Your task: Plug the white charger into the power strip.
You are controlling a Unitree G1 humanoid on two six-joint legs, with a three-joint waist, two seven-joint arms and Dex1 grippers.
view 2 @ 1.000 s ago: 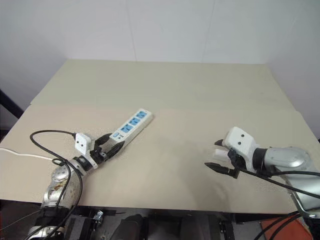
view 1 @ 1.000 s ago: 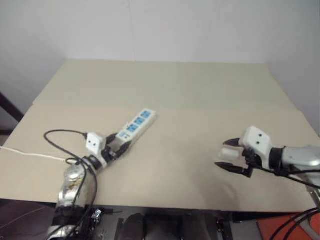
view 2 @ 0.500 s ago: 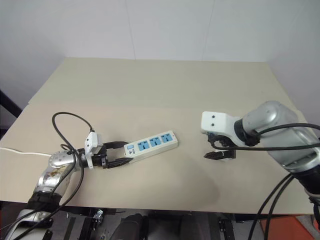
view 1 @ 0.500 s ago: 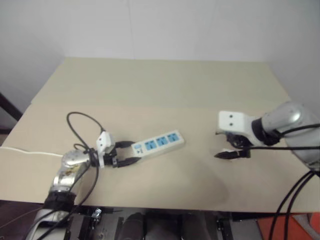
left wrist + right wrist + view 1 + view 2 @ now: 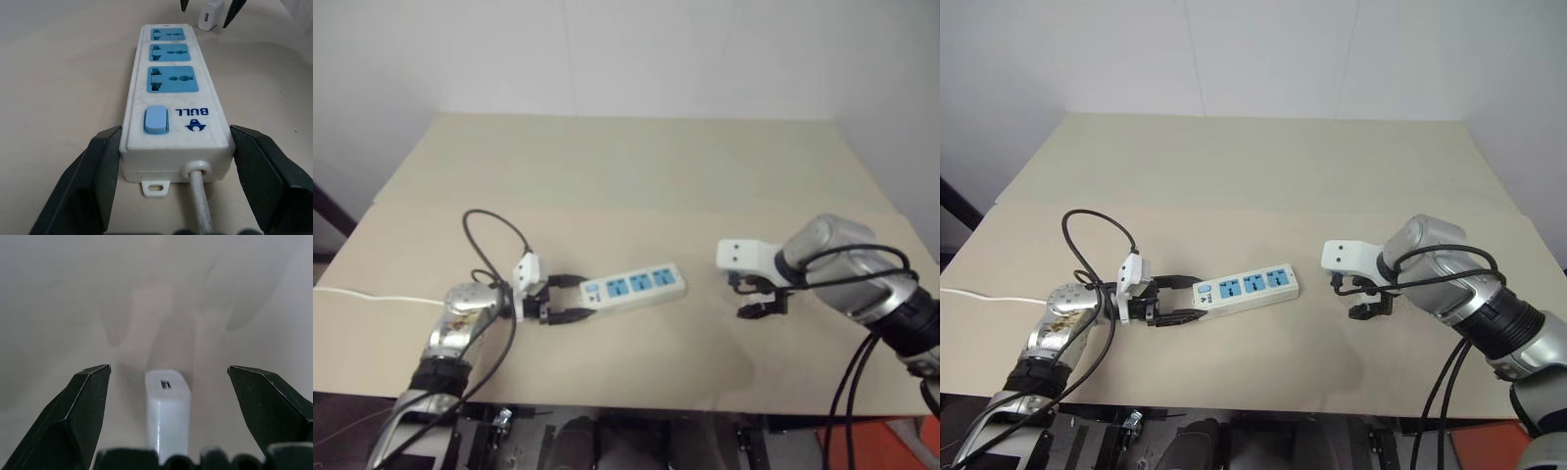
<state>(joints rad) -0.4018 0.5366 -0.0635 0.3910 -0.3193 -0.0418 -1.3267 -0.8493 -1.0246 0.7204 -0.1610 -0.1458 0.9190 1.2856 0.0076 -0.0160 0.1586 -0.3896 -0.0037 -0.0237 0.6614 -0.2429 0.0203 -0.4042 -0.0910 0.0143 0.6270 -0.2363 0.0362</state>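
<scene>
White charger (image 5: pixel 167 411) between wide-open right hand (image 5: pixel 168 396) — left hand (image 5: pixel 171 166) clasps power strip (image 5: pixel 174 98).

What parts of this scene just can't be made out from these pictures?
- Charger prongs: in the right wrist view the white charger shows one end; its lower part is hidden by the right gripper.
- Left grip: in the left wrist view the left gripper flanks the power strip; whether the fingers press it is unclear.
- Cord: cut off by the left eye view's edge.
</scene>
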